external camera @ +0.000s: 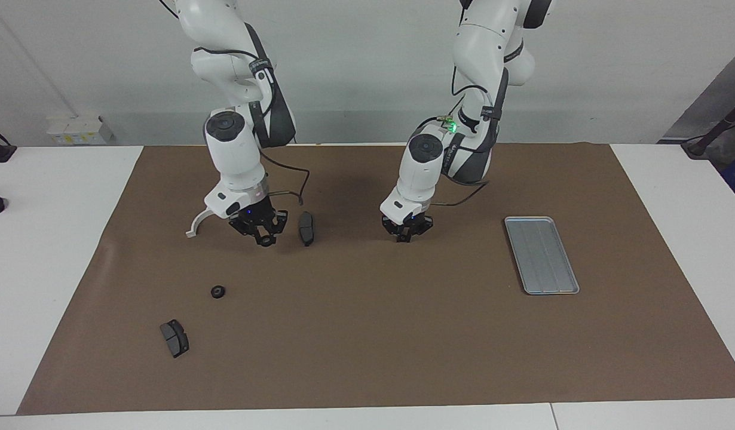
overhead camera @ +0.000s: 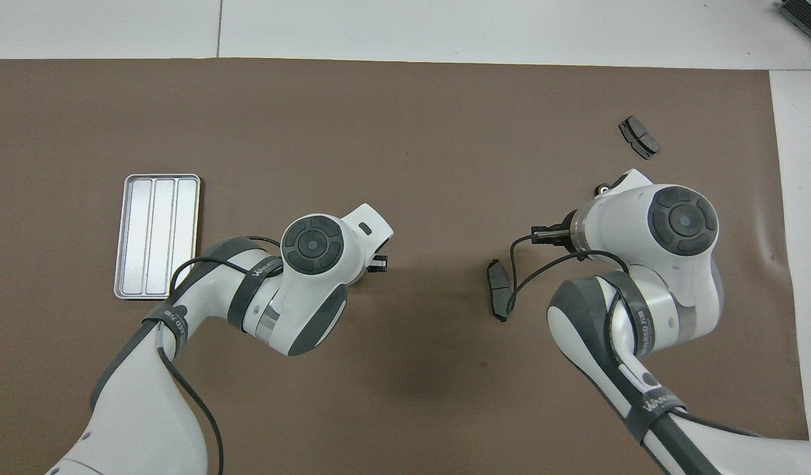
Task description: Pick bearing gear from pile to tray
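The facing view shows both grippers' fingertips and the white plastic half-ring; in the overhead view the arms' own wrists cover all of these, and the right arm's wrist nearly hides the loose gear.

Nearest the robots' edge of the brown mat, the right gripper hangs well above the mat, its fingers drawn in on a tiny black round bearing gear held at their tips. The half-ring lies beside it toward the right arm's end, and a dark grey curved brake pad lies just beside it toward the table's middle.

The left gripper waits low over the mat's middle; whether its fingers are parted cannot be told.

The flat silver-grey grooved metal tray sits toward the left arm's end, well apart from the held gear.

Farther out, a second small black round gear rests alone, and nearest the mat's outer corner at the right arm's end lies another dark grey brake pad.
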You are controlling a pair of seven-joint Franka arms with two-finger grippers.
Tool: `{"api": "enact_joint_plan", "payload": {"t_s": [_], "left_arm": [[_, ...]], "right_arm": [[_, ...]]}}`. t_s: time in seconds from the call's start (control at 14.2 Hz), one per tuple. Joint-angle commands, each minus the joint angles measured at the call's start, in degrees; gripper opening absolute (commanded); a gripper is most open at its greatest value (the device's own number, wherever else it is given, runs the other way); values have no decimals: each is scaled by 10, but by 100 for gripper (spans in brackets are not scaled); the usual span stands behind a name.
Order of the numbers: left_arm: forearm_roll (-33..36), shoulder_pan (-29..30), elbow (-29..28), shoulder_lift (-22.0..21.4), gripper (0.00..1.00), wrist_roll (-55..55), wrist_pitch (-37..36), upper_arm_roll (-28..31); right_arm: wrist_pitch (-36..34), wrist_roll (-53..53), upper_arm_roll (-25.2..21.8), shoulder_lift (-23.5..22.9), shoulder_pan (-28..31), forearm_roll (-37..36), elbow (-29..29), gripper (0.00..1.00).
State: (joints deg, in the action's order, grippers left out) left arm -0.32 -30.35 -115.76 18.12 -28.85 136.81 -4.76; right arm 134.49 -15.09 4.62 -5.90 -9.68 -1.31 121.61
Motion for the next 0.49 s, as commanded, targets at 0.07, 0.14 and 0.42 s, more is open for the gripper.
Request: {"api": "enact_joint_plan", "payload": {"t_s": [0.07, 0.14, 0.42], "left_arm": [[5, 0, -15, -15, 0, 6, 8, 4], [5, 1, -14, -15, 0, 6, 3, 5], [6, 33, 41, -10, 0, 12, -51, 5]], "right_arm": [[-19, -41, 3, -18, -18, 9, -46, 0], [-17, -47, 3, -21, -22, 9, -48, 0], [-7, -127, 3, -46, -74, 9, -71, 0]]}}
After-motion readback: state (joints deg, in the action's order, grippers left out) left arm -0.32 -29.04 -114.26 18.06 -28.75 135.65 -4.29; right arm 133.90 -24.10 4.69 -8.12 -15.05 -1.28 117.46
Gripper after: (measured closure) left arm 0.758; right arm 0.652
